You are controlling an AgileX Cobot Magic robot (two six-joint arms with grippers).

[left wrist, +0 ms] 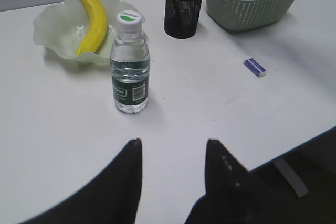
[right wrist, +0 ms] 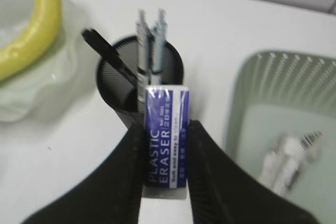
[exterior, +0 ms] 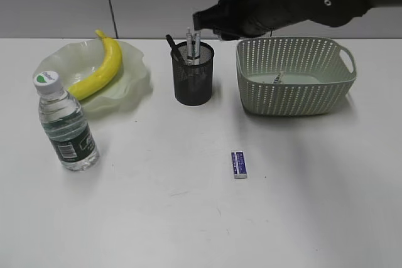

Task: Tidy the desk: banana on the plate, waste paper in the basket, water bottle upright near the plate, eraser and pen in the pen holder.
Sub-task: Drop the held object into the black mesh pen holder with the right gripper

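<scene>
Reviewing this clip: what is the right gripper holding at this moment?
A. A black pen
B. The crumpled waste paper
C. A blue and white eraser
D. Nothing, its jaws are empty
C: in the right wrist view the right gripper is clamped on a blue and white eraser labelled "PLASTIC ERASER", just above the pen holder; the waste paper already lies in the basket.

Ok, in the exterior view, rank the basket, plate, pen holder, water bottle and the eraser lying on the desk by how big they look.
1. basket and plate: similar span, too close to rank.
2. water bottle and pen holder: the bottle looks taller, but it stands nearer the camera, so unsure.
3. eraser: clearly smallest.
</scene>
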